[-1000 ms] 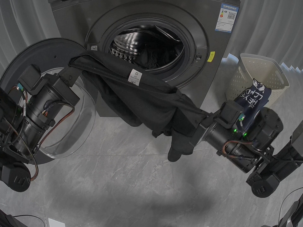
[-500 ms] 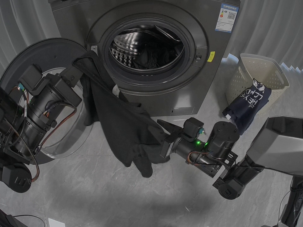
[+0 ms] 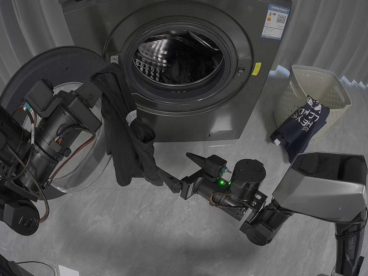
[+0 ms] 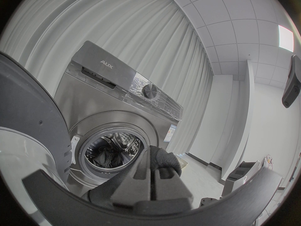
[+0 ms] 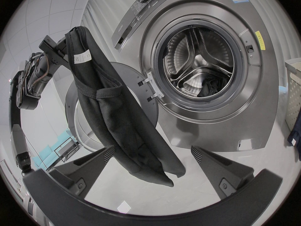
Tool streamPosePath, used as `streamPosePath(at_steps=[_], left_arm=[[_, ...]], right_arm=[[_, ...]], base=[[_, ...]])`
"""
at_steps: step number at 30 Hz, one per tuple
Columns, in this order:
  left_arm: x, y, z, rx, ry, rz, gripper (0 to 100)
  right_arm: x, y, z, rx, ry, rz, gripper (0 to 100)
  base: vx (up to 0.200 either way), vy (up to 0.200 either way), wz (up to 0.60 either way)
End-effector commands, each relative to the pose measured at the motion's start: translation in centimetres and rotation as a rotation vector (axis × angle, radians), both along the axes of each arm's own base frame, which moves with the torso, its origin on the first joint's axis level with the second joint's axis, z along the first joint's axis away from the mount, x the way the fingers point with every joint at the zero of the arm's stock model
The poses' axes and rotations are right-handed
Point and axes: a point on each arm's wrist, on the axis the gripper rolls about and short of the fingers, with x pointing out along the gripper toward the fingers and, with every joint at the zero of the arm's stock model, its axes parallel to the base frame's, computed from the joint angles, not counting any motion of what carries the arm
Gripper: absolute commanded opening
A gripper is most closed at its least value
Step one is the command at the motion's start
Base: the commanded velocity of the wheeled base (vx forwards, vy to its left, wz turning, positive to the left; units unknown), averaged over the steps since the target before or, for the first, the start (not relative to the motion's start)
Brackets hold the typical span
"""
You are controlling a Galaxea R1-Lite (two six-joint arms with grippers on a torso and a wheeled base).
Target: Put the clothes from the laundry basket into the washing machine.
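Loading is in hand: the left gripper (image 3: 93, 90), jaws clamped on the black garment (image 3: 124, 138), holds it hanging beside the open drum (image 3: 178, 62) of the washing machine (image 3: 234, 115), so the next move likely calls for lifting the cloth over the rim. The right gripper (image 3: 179, 170), jaws apart, sits low near the hem; the open door (image 3: 42, 69) stands just beside the cloth, and a navy garment (image 3: 304, 125) drapes over the laundry basket (image 3: 286, 100).

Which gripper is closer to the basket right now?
Right. The right gripper is low before the washer, left of the basket; the left gripper is farther left, by the open door.
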Motion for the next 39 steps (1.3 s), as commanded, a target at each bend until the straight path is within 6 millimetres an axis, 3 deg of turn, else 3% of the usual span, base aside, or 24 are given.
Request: streamPosePath(at_steps=[1,10,17,24,33,39], left_arm=[[0.0,0.0,0.0,0.0,0.001,0.0,0],[0.1,0.0,-0.1,0.001,0.002,0.002,0],[0.1,0.0,0.0,0.0,0.001,0.0,0],[0.1,0.0,-0.1,0.001,0.002,0.0,0],[0.0,0.0,0.0,0.0,0.0,0.0,0],[0.1,0.0,0.0,0.0,0.0,0.002,0]], right_arm=[[0.4,0.6,-0.3,0.008,-0.009,0.005,100],[0.1,0.8,-0.5,0.001,-0.004,0.05,100],[-2.4,-1.2,1.3,-0.021,0.015,0.059,100],[-4.5,0.5,1.3,-0.025,0.018,0.126,100],[-1.7,4.5,-1.5,-0.002,-0.004,0.134,100],[0.5,5.6,-2.3,0.016,-0.024,0.112,100]], base=[[0.0,0.0,0.0],[0.0,0.0,0.0],[0.0,0.0,0.0],[0.0,0.0,0.0],[0.0,0.0,0.0],[0.0,0.0,0.0]])
